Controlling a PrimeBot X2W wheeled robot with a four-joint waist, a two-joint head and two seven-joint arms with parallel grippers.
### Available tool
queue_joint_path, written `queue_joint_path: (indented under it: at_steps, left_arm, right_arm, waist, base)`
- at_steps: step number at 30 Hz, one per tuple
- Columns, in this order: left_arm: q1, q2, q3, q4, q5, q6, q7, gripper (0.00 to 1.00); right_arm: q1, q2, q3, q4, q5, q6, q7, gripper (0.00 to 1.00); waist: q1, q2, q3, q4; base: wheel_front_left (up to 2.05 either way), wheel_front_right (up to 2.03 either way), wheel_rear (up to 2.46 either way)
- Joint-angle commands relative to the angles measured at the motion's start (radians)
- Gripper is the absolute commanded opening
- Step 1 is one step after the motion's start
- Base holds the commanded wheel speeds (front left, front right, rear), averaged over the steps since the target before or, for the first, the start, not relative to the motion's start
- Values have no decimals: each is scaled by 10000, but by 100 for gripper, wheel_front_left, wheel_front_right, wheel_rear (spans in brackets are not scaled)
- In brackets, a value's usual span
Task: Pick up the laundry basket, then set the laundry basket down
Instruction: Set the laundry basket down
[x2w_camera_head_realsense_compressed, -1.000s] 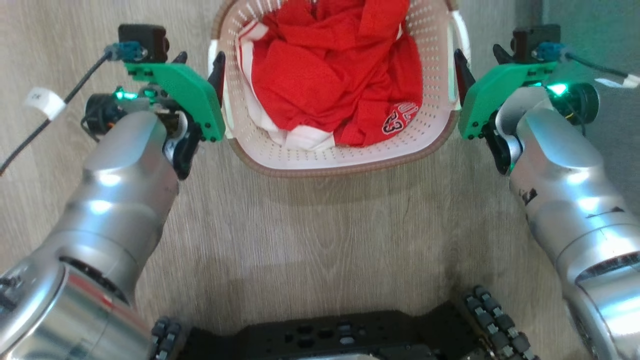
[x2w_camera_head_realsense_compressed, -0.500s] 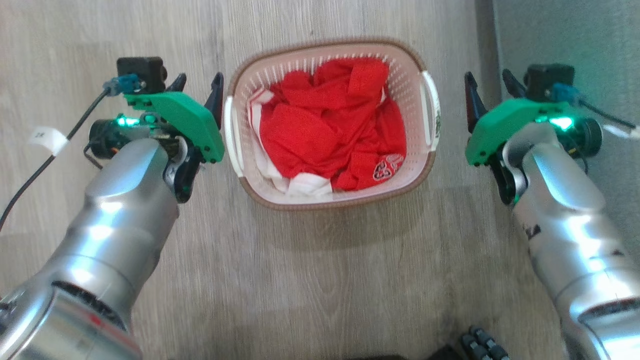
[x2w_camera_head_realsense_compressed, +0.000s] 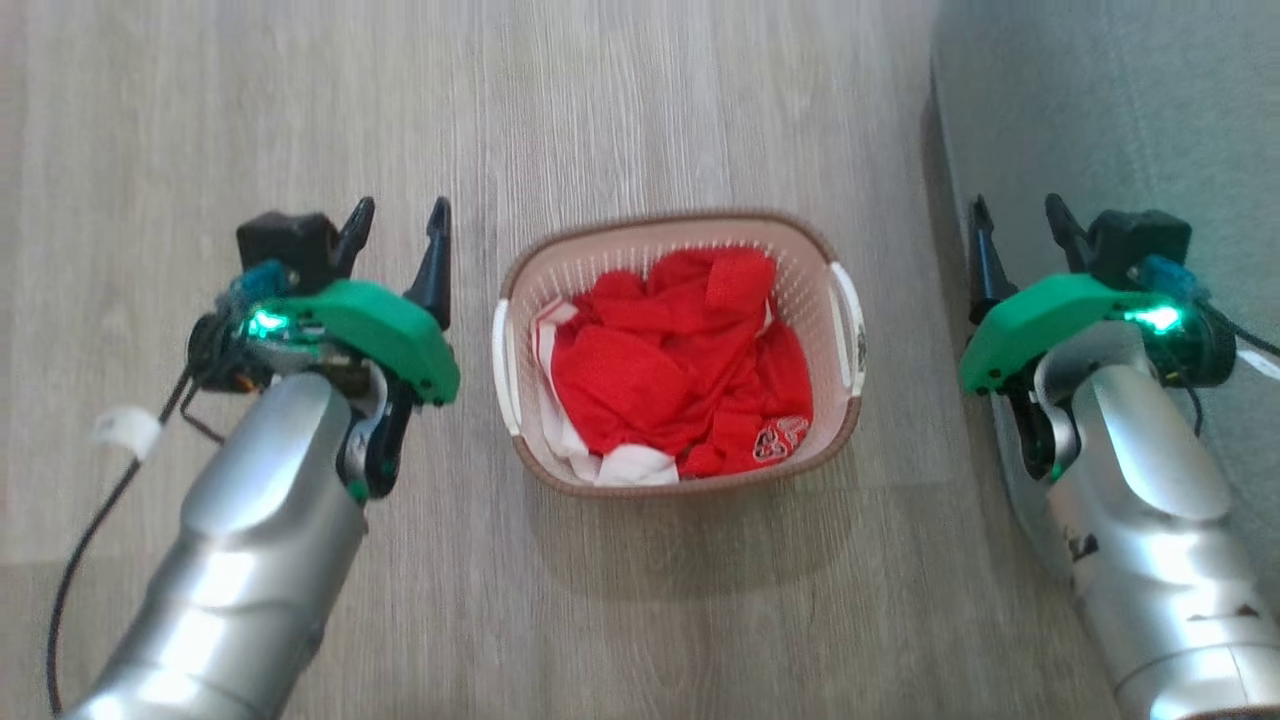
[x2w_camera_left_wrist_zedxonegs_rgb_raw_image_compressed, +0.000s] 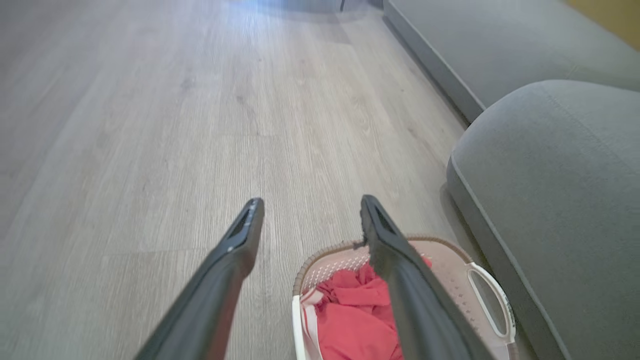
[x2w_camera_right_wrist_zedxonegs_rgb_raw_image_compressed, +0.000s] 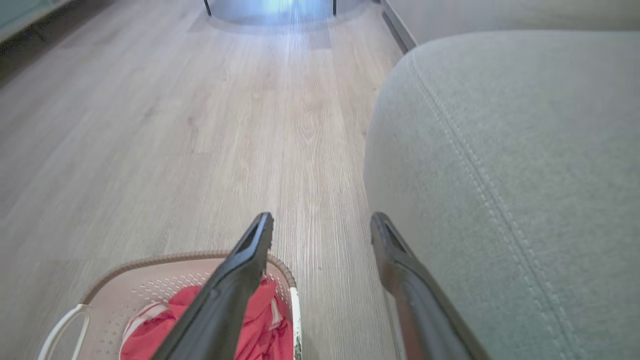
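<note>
Down on the wood floor (x2w_camera_head_realsense_compressed: 640, 100), the laundry basket (x2w_camera_head_realsense_compressed: 690, 487) sits upright between two empty, wide-open grippers.
Red clothing (x2w_camera_head_realsense_compressed: 680, 370) with some white in it is heaped inside the cream perforated walls, below the brown rim, and a white handle (x2w_camera_head_realsense_compressed: 503, 370) shows on each side. The left gripper (x2w_camera_head_realsense_compressed: 402, 215) hangs well above and to the left of the basket's left handle without touching it, its two dark fingers (x2w_camera_head_realsense_compressed: 437, 265) spread apart with nothing between them. The right gripper (x2w_camera_head_realsense_compressed: 1016, 215) stands a little farther off on the other side, likewise spread wide and holding nothing, above the edge of a grey sofa (x2w_camera_head_realsense_compressed: 1100, 120) that runs along the basket's right.
</note>
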Motion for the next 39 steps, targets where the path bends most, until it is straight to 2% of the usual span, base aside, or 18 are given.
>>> queue_joint_path:
  at_steps: [1, 8, 14, 18, 32, 39]
  left_arm:
    - [193, 374, 588, -613, 350, 116, -92, 100]
    - [1787, 358, 1877, -2762, 1647, 363, -93, 100]
    - [2967, 430, 2514, -4107, 2134, 572, -93, 100]
    - [3681, 604, 2611, -4790, 2331, 782, -93, 100]
    - [5961, 1175, 2904, -7294, 2355, 2028, 738, 100]
    - [6729, 1315, 2944, -7942, 2355, 2342, 910, 100]
  right_arm:
    - [247, 124, 57, -530, -117, -57, -119, 100]
    - [991, 150, -164, -1909, -278, -57, -119, 100]
    - [1677, 158, -200, -2771, -326, -57, -120, 100]
    - [2159, 157, -163, -3385, -320, -57, -120, 100]
    - [3912, 160, 29, -5087, -492, -57, 44, 100]
    - [4626, 185, -12, -5893, -564, -57, 321, 100]
  waist:
    - [1, -1, -524, 16]
    - [1, -1, -1392, -41]
    - [1, -1, -2042, -80]
    - [1, -1, -2368, -103]
    - [1, -1, -3112, -203]
    - [1, -1, -3397, -174]
  base:
    - [0, 0, 0]
    - [0, 0, 0]
    - [0, 0, 0]
    - [0, 0, 0]
    - [0, 0, 0]
    - [0, 0, 0]
